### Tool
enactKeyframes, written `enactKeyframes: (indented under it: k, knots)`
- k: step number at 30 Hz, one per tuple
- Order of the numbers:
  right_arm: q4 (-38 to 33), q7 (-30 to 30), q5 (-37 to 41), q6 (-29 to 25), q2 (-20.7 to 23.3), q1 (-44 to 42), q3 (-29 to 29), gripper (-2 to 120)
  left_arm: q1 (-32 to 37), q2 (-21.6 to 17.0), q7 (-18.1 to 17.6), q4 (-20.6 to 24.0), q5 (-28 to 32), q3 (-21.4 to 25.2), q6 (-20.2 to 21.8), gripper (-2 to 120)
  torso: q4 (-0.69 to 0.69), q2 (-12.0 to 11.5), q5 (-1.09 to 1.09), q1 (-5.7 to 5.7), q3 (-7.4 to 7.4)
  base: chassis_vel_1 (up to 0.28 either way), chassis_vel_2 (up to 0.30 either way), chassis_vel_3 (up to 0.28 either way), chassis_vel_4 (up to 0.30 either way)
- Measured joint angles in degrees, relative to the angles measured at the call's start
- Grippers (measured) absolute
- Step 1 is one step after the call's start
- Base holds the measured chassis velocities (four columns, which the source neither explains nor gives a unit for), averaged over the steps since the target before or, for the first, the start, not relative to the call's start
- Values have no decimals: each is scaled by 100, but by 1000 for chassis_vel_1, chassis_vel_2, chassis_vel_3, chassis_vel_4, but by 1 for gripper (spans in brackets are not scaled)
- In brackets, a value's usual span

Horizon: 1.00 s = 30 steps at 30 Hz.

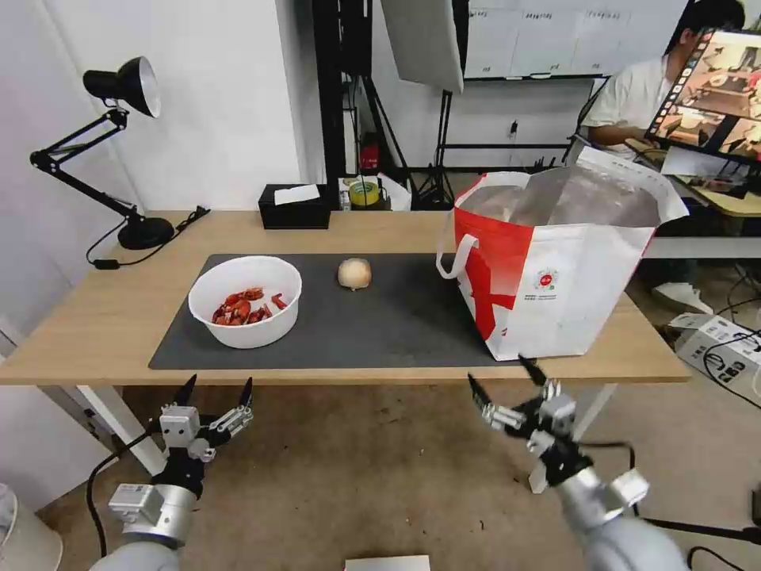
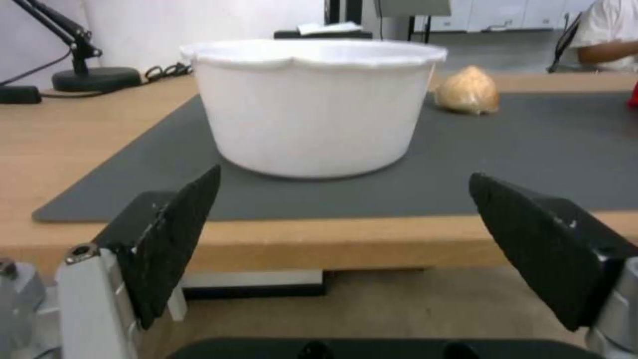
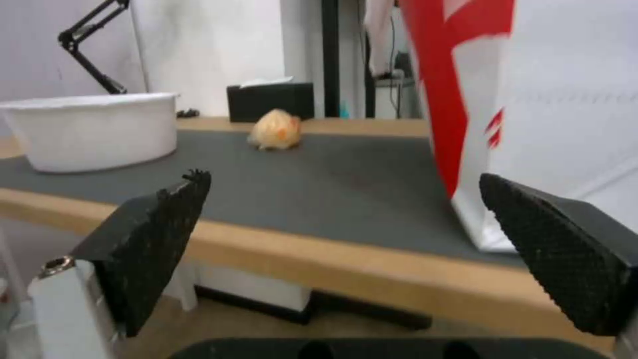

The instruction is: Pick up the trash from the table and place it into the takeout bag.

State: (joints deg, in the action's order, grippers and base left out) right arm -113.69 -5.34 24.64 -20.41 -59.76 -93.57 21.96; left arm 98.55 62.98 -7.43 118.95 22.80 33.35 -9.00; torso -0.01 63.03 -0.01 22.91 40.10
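Left gripper [image 1: 217, 393]: held below desk [image 1: 95, 333] front edge, jaws apart.
Right gripper [image 1: 501, 382]: same, jaws apart.
Bowl [image 1: 246, 301]: left on mat [image 1: 396, 325].
Ball [image 1: 354, 274]: mat's far edge.
Bag [image 1: 555, 270]: desk's right end.

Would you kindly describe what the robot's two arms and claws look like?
Both arms are silver-grey metal cylinders with black joint sections. The left claw and right claw each carry two black, pointed, wedge-shaped fingers with a finely textured inner face, mounted on pale grey metal brackets with visible screws. Thin black cables run along both wrists.
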Motion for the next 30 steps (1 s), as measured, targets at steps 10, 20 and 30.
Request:
enactKeyframes:
  k: [10, 20, 30]
  knots:
    - [159, 71, -169, 47, -57, 145, -363, 100, 39, -18, 77, -113, -58, -1, 14, 100, 1, 0, 1, 1, 0, 0, 0, 0, 0]
    - [190, 87, -161, 80, -64, 191, -374, 100, 53, 10, 82, -124, -65, -14, 14, 100, 1, -1, 1, 1, 0, 0, 0, 0, 0]
    - [-73, 253, -26, 706, 275, 1090, -920, 100, 56, 36, 81, -88, -103, -44, 14, 100, 1, 0, 1, 1, 1, 0, 0, 0, 0]
